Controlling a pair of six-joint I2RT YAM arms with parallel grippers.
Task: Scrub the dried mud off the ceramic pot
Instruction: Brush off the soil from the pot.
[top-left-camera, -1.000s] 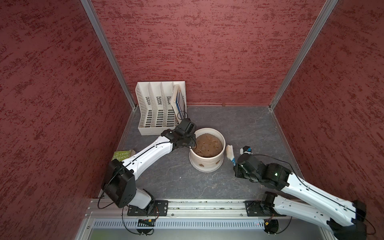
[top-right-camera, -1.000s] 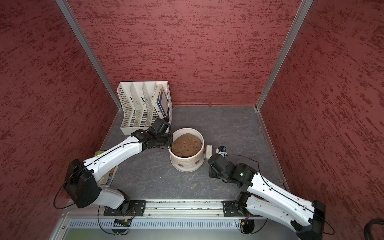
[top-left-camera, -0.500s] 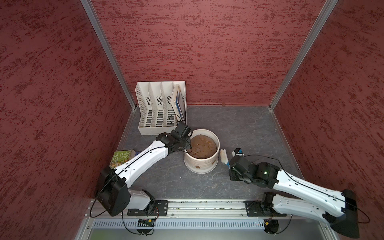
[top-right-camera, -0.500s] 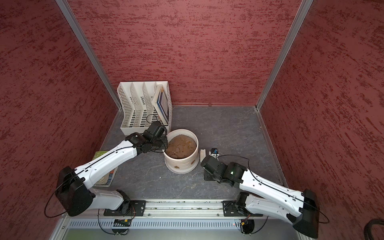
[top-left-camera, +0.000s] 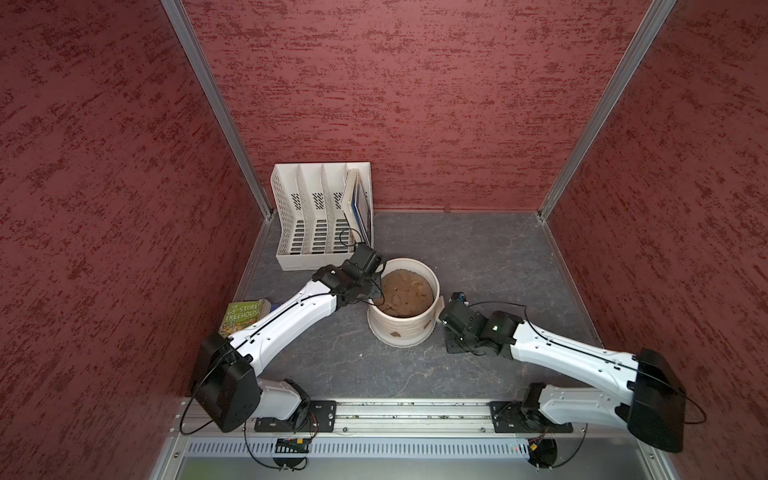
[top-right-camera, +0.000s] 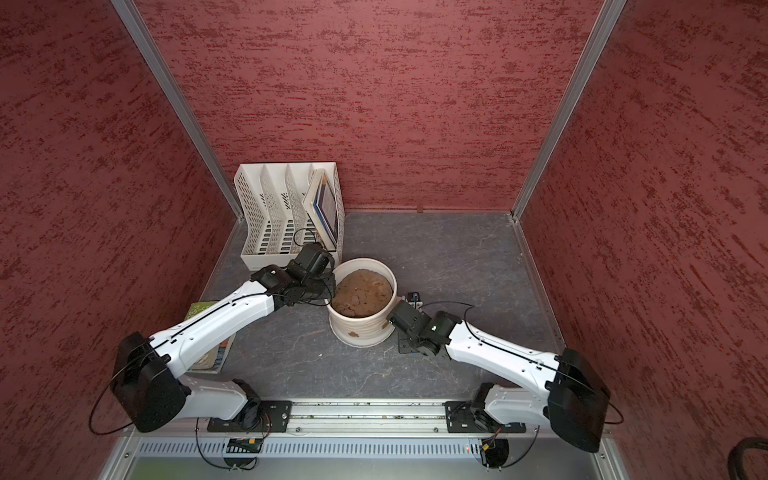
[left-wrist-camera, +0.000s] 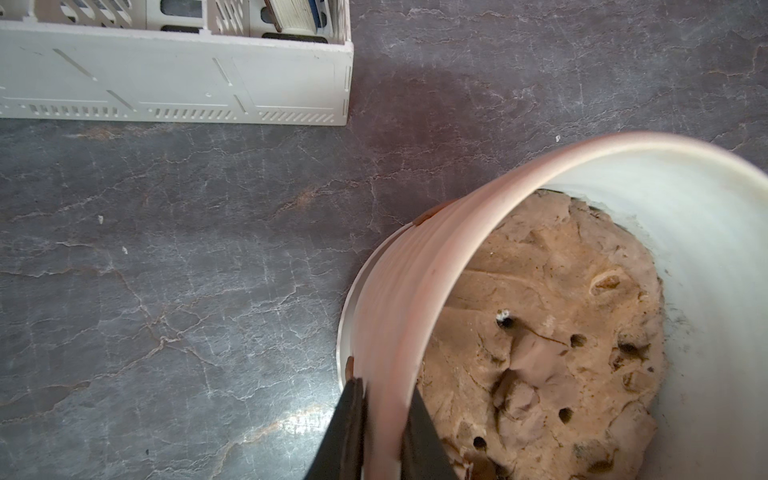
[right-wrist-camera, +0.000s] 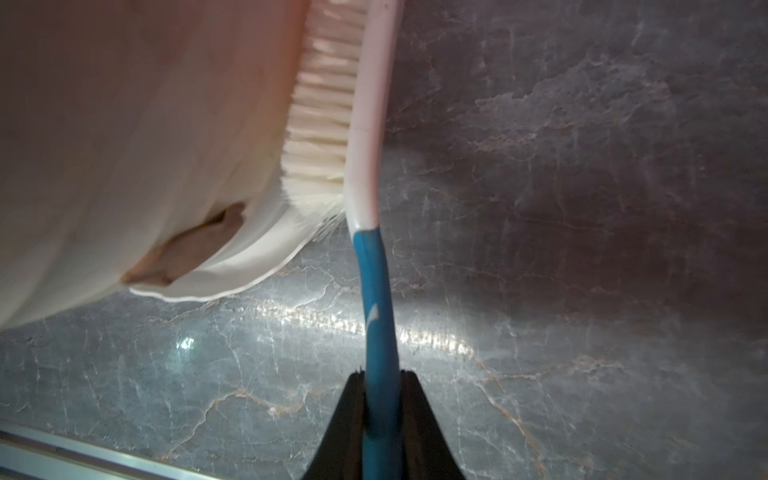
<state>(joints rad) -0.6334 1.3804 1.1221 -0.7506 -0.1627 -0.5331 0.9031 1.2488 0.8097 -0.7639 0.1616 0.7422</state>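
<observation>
The cream-white ceramic pot (top-left-camera: 401, 332) stands mid-floor, filled with a lumpy brown mound. Dried mud shows as small brown patches low on its outer wall (top-left-camera: 395, 333) (top-right-camera: 354, 333) (right-wrist-camera: 195, 245), and another patch (left-wrist-camera: 432, 212) sits higher on the ribbed side. My left gripper (left-wrist-camera: 384, 419) is shut on the pot's rim, one finger outside and one inside; both top views show it at the rim's left side (top-left-camera: 374, 293). My right gripper (right-wrist-camera: 382, 399) is shut on the blue handle of a brush (right-wrist-camera: 368, 124). The white bristles (right-wrist-camera: 320, 124) press against the pot's right wall, just above a mud patch.
A white slotted file rack (top-left-camera: 320, 220) holding books stands at the back left, close behind the left wrist. A green book (top-left-camera: 245, 313) lies on the floor under the left arm. Red walls enclose three sides and a metal rail (top-left-camera: 374, 415) runs along the front.
The pot slid slightly left with the left gripper on its rim. The right gripper moved left, closing in until the brush head met the pot's right side.
</observation>
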